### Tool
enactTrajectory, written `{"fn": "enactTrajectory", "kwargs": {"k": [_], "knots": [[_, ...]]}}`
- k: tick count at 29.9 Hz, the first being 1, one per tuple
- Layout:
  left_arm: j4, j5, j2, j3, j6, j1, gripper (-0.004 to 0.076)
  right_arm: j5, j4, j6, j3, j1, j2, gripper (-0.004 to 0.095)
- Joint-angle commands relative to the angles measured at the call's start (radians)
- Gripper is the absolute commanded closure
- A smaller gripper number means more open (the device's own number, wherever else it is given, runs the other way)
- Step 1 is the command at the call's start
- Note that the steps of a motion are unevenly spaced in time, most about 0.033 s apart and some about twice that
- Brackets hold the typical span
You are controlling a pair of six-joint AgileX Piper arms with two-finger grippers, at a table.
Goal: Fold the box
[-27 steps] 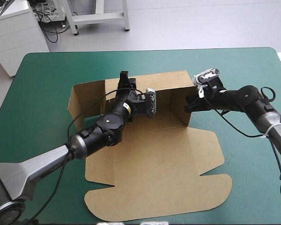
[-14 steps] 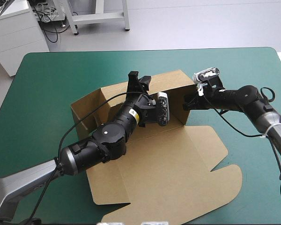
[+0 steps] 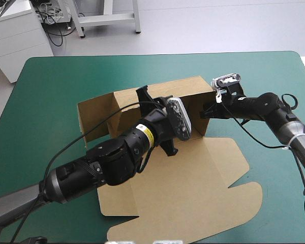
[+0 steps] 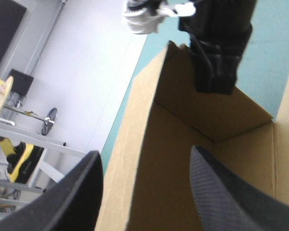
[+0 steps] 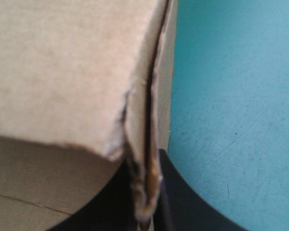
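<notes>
The box [image 3: 183, 183], a cut sheet of brown board that is partly set up, lies at the middle of the counter [image 3: 51, 91], which has a teal-green cover. The raised part of the box is toward the counter's far edge.

The long far wall [image 3: 185, 86] stands upright and the short right-hand wall [image 3: 197, 122] stands up to meet it at a corner. On the left a panel [image 3: 94, 119] leans outward, apart from the far wall. Together these make an open-topped trough. The lid sheet [image 3: 208, 203] runs flat from it toward the near edge, with rounded, notched flaps along its right side.

The left jaws reach into the trough from above and are partly open. In the left wrist view one broad black finger [image 4: 77, 192] sits on the outer side of the far wall and the other [image 4: 221, 192] is over the inside of the box [image 4: 154, 159]. The wall's top edge runs between them. Whether either finger touches the board cannot be told. In the high view the wrist is rolled, so that one finger [image 3: 142, 95] stands over the far wall's top edge.

The right jaws are at the far right corner and are nearly closed, pinching the top of the right-hand wall. The right wrist view shows the doubled edge of the board [image 5: 147, 183] squeezed between the two black fingers [image 5: 183, 207]. The outer face of the box [image 5: 62, 62] is on one side and the teal-green cover [image 5: 231, 96] is on the other. The left wrist view shows the same grip on that corner, farther off.
</notes>
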Motion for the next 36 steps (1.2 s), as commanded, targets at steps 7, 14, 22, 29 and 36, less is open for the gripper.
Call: {"fn": "enactTrajectory", "kwargs": {"k": [7, 14, 22, 29, 36], "knots": [[-0.190, 0.212, -0.039, -0.346, -0.001, 0.324, 0.0335, 0.049, -0.159, 0.231, -0.126, 0.001, -0.038, 0.0929], [-0.427, 0.329, -0.041, -0.402, 0.113, 0.708, 0.0335, 0.120, -0.277, 0.359, -0.237, 0.001, -0.038, 0.0930], [-0.774, 0.405, -0.041, -0.374, 0.220, 1.158, 0.0335, 0.253, -0.448, 0.519, -0.357, 0.001, -0.038, 0.0930], [-0.913, 0.412, -0.041, -0.236, 0.271, 1.329, 0.0335, 0.395, -0.523, 0.636, -0.481, 0.001, -0.036, 0.0929], [-0.913, 0.387, -0.041, -0.083, 0.268, 1.340, 0.0335, 0.655, -0.623, 0.715, -0.671, 0.001, 0.038, 0.0930]]}}
